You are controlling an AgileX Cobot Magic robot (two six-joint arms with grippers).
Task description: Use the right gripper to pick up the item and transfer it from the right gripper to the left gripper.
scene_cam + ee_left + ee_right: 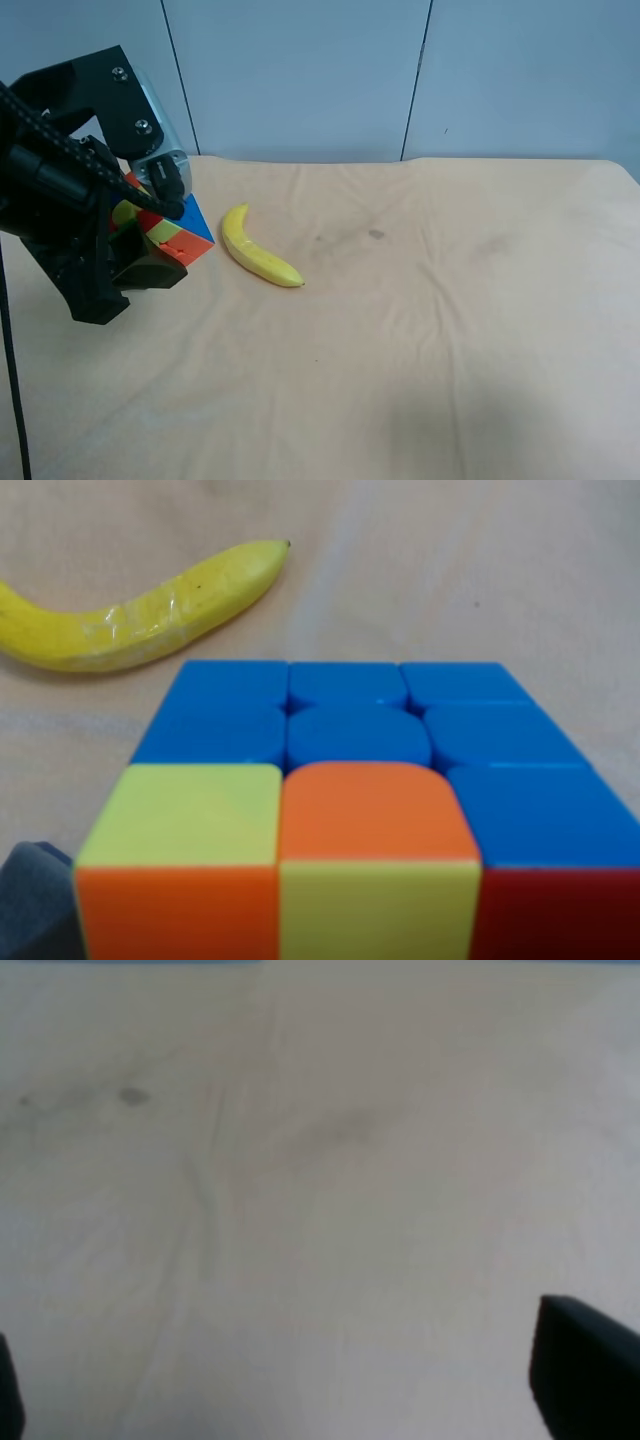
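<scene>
Cable (12, 380) comes first, a black line running down the far left edge of the high view, under the left gripper (152, 232) (I take it for the left one because its own wrist camera is filled by the same cube). Its boxy black plates, with screws showing, are pinched onto the puzzle cube (188, 234), one jaw above it and one below as that view presents them. So the cube sits in the left gripper's grasp at the left side of the cloth (450, 340). I cannot tell whether it touches the cloth.

In the left wrist view the puzzle cube (360, 810) takes up most of the picture. It shows a mostly blue face with one yellow-green and one orange square in the nearest row. Past that edge are an orange, a yellow and a red square.

Moving right in the high view, a banana (258, 258) lies on the cloth just beside the cube, a narrow gap between them. The left wrist camera catches that banana (140, 615) beyond the blue face.

Further right there are faint dark stains (375, 235) near the middle of the cloth.

The right gripper (300, 1390) is outside the high view. Its wrist camera shows only two dark fingertips (585, 1370) at opposite corners, spread wide over pale cloth and holding nothing.
</scene>
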